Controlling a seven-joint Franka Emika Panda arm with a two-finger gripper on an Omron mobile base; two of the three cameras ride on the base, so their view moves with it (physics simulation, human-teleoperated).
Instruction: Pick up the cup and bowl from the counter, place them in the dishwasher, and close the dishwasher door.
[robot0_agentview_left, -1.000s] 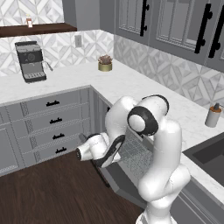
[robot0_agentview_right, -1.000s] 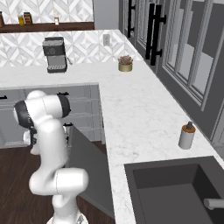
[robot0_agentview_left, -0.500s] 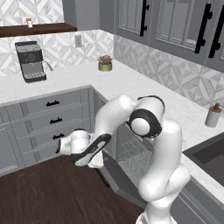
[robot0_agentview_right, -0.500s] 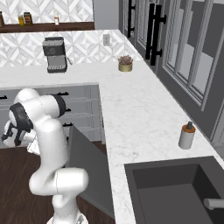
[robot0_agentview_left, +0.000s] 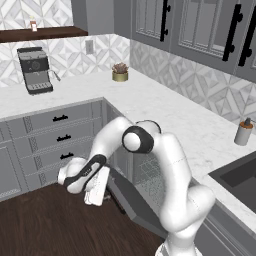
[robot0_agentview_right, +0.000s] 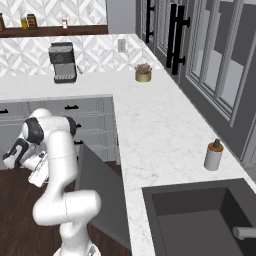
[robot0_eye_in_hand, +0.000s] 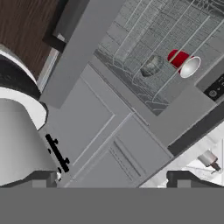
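The white arm has swung further out over the dark wood floor (robot0_agentview_left: 45, 220) since half a second ago, its end effector (robot0_agentview_left: 95, 192) now lower and farther from the cabinets, in front of the grey drawer fronts with black handles (robot0_agentview_left: 60, 140); the base has not driven, and the kitchen reads the same in both base views. The end effector stands wide, and nothing is seen between its tips. The flat grey dishwasher door (robot0_agentview_right: 102, 190) hangs partly lowered, tilted out beside the arm. Through the hand view, the small red tapered cup with a white inside (robot0_eye_in_hand: 184, 62) lies on its side in the grey wire rack of the dishwasher (robot0_eye_in_hand: 148, 48), with the small round grey metallic bowl (robot0_eye_in_hand: 151, 66) just beside it. The long white marble-look worktop (robot0_agentview_right: 150, 130) carries a black-and-silver coffee machine (robot0_agentview_right: 62, 62), a small potted plant (robot0_agentview_right: 143, 73) and a grey soap dispenser with a brown top (robot0_agentview_right: 214, 155), which stands near the dark sink (robot0_agentview_right: 200, 215).
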